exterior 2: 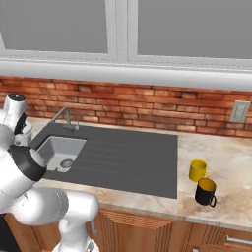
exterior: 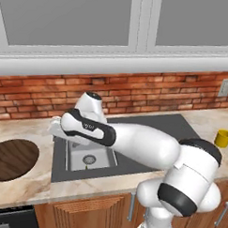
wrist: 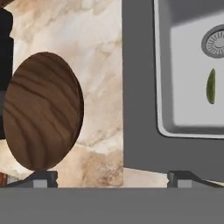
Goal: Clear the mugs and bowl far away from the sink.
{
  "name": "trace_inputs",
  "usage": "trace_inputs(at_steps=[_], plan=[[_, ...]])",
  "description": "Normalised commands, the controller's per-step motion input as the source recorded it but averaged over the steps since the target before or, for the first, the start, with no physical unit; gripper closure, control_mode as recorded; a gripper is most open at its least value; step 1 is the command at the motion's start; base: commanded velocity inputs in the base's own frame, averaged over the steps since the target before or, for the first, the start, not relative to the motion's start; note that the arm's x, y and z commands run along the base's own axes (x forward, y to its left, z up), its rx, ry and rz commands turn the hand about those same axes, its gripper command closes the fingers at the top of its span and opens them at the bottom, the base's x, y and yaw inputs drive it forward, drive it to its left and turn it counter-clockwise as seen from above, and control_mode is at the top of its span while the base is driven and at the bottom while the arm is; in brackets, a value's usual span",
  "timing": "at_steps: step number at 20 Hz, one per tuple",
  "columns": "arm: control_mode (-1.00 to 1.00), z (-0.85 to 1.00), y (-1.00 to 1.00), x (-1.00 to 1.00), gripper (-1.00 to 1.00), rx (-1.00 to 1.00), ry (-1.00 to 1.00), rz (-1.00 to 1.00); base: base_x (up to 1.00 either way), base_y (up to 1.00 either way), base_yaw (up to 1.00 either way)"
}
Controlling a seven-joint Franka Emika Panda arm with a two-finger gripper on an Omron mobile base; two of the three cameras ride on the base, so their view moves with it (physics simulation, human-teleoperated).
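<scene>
A beige marble counter [exterior 2: 231,162] carries the sink [exterior 2: 61,152], with the wooden bowl [exterior: 10,159] left of it and two mugs, yellow [exterior 2: 198,170] and black [exterior 2: 205,191], far right.

Two mugs stand on the tabletop [exterior 2: 226,162]: one yellow mug [exterior 2: 198,170] and one black mug [exterior 2: 205,191]. There is one wooden bowl [exterior: 11,158], one sink [exterior 2: 63,151] with one tap [exterior 2: 64,117], one small green item [wrist: 211,86] in the basin, and one wall socket [exterior 2: 239,111].
</scene>
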Motion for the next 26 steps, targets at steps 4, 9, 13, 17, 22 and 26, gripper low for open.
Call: trace_inputs(at_steps=[4,9,13,17,22,26], plan=[[-1.0,-0.33,0.92,0.09,-1.0,0.0,0.12,0.0,0.0,0.0,0.0],[-1.0,-0.3,0.76,0.07,-1.0,-0.09,0.12,0.0,0.0,0.0,0.0],[-1.0,-0.19,0.47,0.18,-1.0,-0.22,0.1,0.0,0.0,0.0,0.0],[-1.0,-0.16,0.43,0.2,-1.0,-0.21,0.07,0.0,0.0,0.0,0.0],[-1.0,-0.14,0.37,0.19,-1.0,-0.17,0.02,0.0,0.0,0.0,0.0],[-1.0,-0.16,0.36,0.2,-1.0,-0.16,0.0,0.0,0.0,0.0,0.0]])
